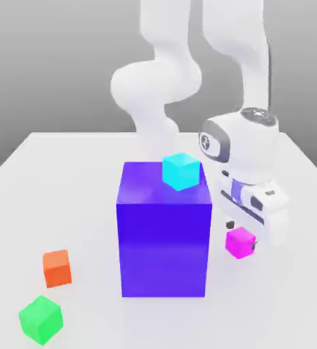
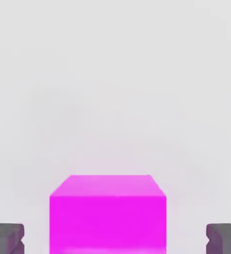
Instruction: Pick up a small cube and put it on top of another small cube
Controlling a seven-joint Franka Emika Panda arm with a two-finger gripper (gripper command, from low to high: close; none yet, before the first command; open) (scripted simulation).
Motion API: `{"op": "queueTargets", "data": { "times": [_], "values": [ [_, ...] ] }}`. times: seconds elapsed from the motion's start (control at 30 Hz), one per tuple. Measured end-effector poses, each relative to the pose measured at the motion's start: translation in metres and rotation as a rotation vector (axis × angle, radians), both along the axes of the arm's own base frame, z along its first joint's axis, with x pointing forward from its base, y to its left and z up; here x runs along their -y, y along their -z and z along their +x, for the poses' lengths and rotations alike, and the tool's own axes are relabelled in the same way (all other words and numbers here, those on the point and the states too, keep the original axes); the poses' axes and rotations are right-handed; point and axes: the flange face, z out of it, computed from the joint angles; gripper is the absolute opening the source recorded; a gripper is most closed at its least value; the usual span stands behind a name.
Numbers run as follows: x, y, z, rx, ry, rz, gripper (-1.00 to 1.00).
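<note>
The small magenta cube (image 1: 240,243) rests on the white table, to the exterior view's right of the big blue-purple block. My gripper (image 1: 243,234) is lowered around it and open. In the hand view the magenta cube (image 2: 107,211) sits between the two grey fingertips (image 2: 7,238), with a gap on each side, so the gripper (image 2: 115,241) is not touching it. A cyan small cube (image 1: 181,170) sits on top of the big block (image 1: 164,238), near its far right corner.
An orange small cube (image 1: 57,267) and a green small cube (image 1: 41,319) lie on the table (image 1: 65,177) at the exterior view's front left. The big block stands close beside my hand. The white arm rises behind it.
</note>
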Motion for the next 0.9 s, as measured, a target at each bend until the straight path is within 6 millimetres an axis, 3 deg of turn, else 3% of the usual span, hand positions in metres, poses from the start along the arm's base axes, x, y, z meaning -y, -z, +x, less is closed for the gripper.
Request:
{"op": "queueTargets", "data": {
  "times": [0.23,0.53,0.77,0.9],
  "values": [
    [0.0,-0.001,0.0,-0.002,0.0,0.0,-1.0],
    [-0.001,-0.06,0.0,-0.003,0.0,0.001,-1.0],
    [-0.053,-0.075,0.059,0.068,0.006,0.019,-1.0],
    [-0.029,-0.08,0.133,0.083,0.147,0.014,-1.0]
  ]
}}
